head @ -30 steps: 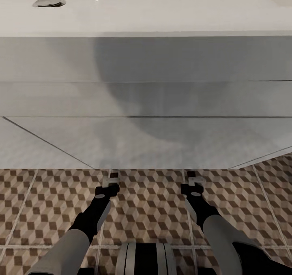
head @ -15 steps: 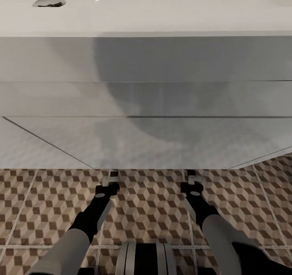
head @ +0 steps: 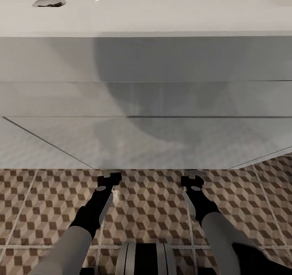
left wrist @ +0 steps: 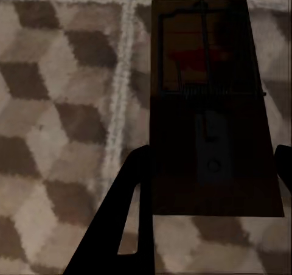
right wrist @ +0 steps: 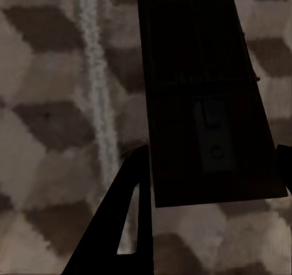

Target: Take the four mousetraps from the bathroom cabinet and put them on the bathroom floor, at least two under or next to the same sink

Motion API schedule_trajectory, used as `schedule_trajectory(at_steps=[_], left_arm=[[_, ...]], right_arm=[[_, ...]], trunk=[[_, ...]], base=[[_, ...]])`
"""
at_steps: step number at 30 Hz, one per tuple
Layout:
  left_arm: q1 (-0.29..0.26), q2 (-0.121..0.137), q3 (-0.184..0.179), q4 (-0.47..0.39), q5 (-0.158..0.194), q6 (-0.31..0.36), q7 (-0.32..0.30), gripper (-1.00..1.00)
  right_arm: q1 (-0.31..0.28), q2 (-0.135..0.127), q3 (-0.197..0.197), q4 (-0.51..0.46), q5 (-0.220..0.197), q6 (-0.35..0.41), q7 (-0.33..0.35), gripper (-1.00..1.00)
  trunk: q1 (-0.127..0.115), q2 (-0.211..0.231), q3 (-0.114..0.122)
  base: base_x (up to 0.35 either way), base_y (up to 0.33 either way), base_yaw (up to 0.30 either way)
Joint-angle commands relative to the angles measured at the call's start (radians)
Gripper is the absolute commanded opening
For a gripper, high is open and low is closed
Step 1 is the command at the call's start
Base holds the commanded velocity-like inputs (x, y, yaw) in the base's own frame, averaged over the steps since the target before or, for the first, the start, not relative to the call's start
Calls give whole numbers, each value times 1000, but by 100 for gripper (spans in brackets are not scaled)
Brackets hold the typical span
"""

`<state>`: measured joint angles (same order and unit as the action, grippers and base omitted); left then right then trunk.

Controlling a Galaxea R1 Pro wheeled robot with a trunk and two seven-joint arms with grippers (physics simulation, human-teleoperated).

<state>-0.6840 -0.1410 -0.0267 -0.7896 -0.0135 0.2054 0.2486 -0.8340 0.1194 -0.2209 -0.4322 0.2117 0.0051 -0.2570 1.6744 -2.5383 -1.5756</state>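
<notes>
We are holding one small flat brown wooden mousetrap (left wrist: pixel 210 107) between each gripper's fingers, left gripper (head: pixel 109 179) and right gripper (head: pixel 192 180), low over the cube-patterned tiled bathroom floor (head: pixel 150 202). Released unevenly, a trap could be flipping or skidding away from the white sink unit (head: pixel 146 100) just ahead of both grippers.

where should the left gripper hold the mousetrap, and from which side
Across the two long edges of the mousetrap, at the plain end away from the spring and bar, coming in along its length. The board is flat and narrow enough to sit between the left gripper fingers, as the left wrist view shows.
</notes>
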Motion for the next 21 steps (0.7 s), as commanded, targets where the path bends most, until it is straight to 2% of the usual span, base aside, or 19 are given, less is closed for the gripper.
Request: schedule_trajectory(at_steps=[1, 5, 8, 15, 21], left_arm=[[0, -6, -5, 0, -3, 8, 8, -100], [0, -18, -10, 2, -4, 11, 5, -100], [0, -20, -12, 3, -3, 18, 3, -100], [0, -21, -13, 3, -4, 41, 3, -100], [-1, -21, -15, -2, -8, 43, 7, -100]], right_arm=[[0, 7, -7, -1, 9, 5, 3, -100], [0, 23, -5, -1, 12, 42, 8, -100], [-2, 25, -2, 0, 12, 55, 10, -100], [-50, 28, 4, 35, 11, 72, 13, -100], [-56, 28, 5, 40, 13, 73, 13, -100]], trunk=[[0, 0, -1], [0, 0, -1], [0, 0, -1], [0, 0, -1], [0, 0, -1]], base=[[0, 0, 0], [0, 0, 0], [0, 0, 0], [0, 0, 0], [0, 0, 0]])
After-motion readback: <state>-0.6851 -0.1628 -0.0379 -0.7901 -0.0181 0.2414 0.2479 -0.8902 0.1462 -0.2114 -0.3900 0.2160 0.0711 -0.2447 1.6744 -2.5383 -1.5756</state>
